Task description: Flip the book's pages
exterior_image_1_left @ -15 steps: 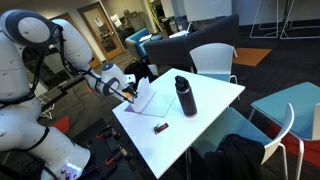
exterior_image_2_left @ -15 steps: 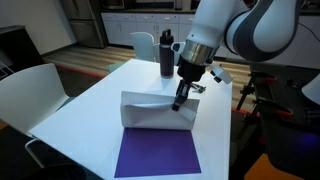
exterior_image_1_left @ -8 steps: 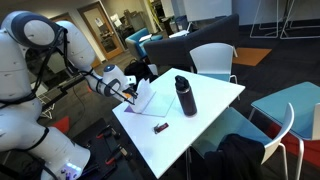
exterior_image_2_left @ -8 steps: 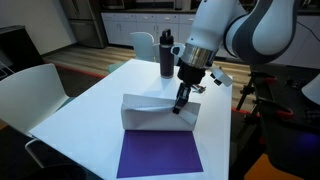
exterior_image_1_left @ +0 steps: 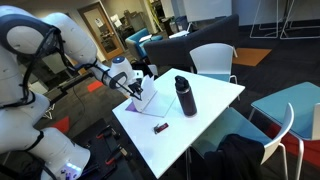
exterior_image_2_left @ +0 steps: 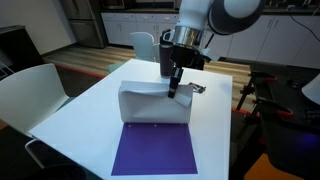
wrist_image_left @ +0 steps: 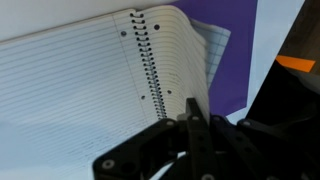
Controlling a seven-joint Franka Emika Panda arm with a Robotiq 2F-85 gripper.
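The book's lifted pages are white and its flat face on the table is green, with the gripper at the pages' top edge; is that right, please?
Not quite: the flat face of the book is purple, not green, as an exterior view shows. The lifted pages are white, and the gripper is at their top edge.

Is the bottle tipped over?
No, the bottle stands upright on the table, cap at the top.

I see a dark bottle (exterior_image_1_left: 185,96) upright on the white table (exterior_image_1_left: 216,92), a small red-tipped object (exterior_image_1_left: 160,127) lying apart, nearer.
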